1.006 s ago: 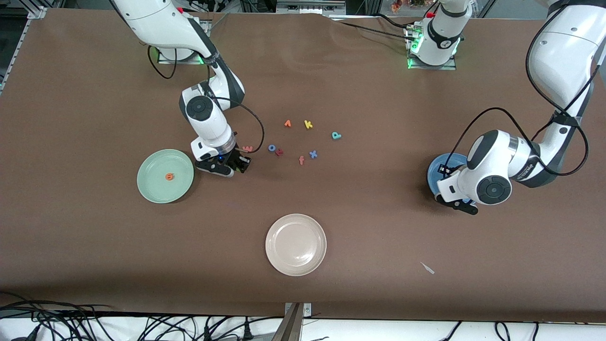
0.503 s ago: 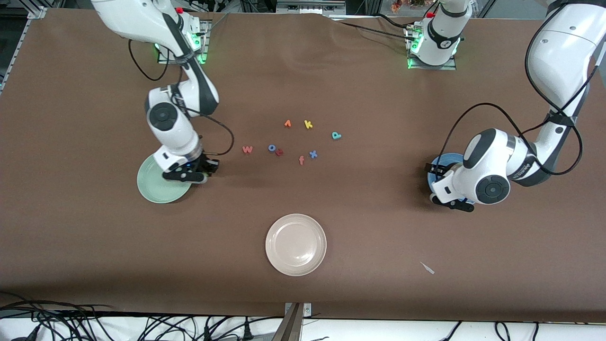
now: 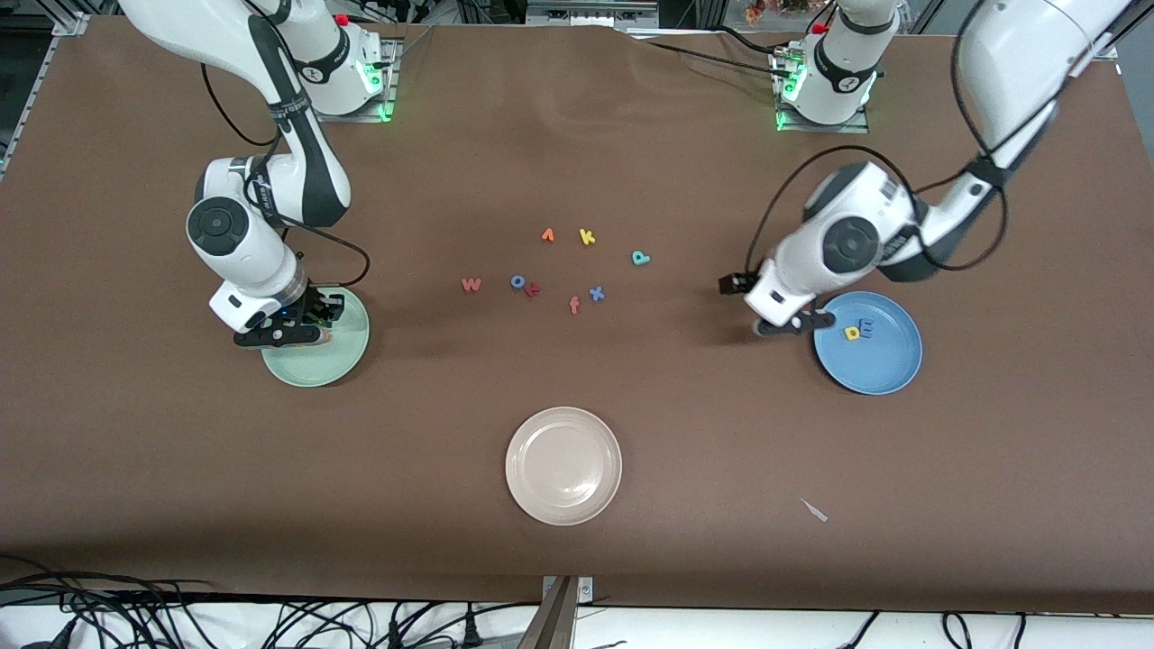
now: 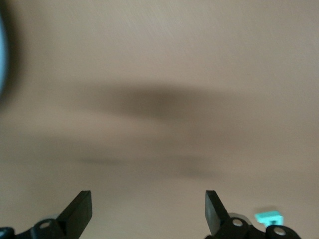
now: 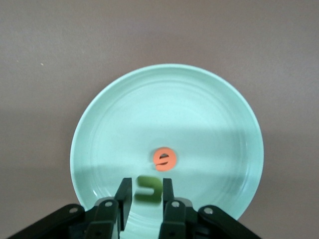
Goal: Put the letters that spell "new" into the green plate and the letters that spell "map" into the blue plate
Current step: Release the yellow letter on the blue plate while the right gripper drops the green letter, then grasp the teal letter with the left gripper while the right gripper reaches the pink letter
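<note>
My right gripper hangs over the green plate. In the right wrist view its jaws stand slightly parted, so I call it open. The green "n" sits loose between them, with a gap on one side. The orange "e" lies in the green plate. The pinkish "w" and the teal "p" lie on the table. The blue plate holds the yellow "a" and the blue "m". My left gripper is open and empty over the table beside that plate.
In mid-table lie a blue "o" touching a dark red letter, an orange "f", a blue "x", a yellow "k" and an orange letter. A cream plate sits nearer the camera.
My right arm carried the "n" from beside the "w" to over the green plate and its jaws loosened. My left gripper opened and swung off the blue plate toward the letters.
</note>
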Controlling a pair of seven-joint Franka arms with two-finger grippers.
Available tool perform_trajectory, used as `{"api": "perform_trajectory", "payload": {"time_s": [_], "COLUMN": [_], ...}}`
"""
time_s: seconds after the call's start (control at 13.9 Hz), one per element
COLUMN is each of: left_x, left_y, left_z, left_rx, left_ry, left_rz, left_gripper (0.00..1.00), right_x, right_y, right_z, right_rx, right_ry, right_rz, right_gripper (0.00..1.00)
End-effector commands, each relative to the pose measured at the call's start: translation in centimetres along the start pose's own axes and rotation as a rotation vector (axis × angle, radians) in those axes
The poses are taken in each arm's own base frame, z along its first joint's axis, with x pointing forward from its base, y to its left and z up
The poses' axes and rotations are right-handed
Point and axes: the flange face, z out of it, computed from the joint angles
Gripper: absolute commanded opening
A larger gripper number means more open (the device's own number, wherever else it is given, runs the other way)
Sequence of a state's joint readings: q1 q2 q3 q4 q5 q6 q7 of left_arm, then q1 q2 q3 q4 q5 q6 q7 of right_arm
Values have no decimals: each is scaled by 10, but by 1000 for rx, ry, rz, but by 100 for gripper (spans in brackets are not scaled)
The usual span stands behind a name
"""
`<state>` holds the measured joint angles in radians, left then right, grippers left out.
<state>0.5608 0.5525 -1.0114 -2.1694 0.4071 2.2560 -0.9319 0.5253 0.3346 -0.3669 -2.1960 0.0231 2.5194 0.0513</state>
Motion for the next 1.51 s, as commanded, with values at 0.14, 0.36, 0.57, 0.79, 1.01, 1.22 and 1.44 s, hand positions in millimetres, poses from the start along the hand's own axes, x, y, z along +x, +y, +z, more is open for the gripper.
{"api": "perform_trajectory", "payload": {"time_s": [0.14, 0.36, 0.57, 0.79, 1.01, 1.22, 1.44], "left_x": [-99, -121, -125, -116, -114, -110, -108], "left_y": [83, 122, 148, 153, 155, 153, 151], "left_z": [31, 40, 65, 79, 85, 87, 92], "left_rx": [46, 8, 47, 52, 31, 24, 30], "left_ry": [105, 98, 130, 155, 151, 159, 166], "left_rz": [-166, -253, -260, -230, -215, -207, -193], "left_gripper": [100, 100, 100, 96, 94, 86, 78], "right_x": [-9, -18, -30, -40, -59, -83, -98], "right_y": [-24, -82, -139, -175, -200, -214, -225], "right_z": [-15, -18, -23, -27, -12, 16, 26], "right_rx": [70, 100, 135, 164, 189, 207, 212], "right_ry": [2, -8, -9, -1, 32, 71, 81], "right_rz": [71, 173, 324, 387, 401, 381, 364], "right_gripper": [61, 65, 66, 67, 71, 80, 81]}}
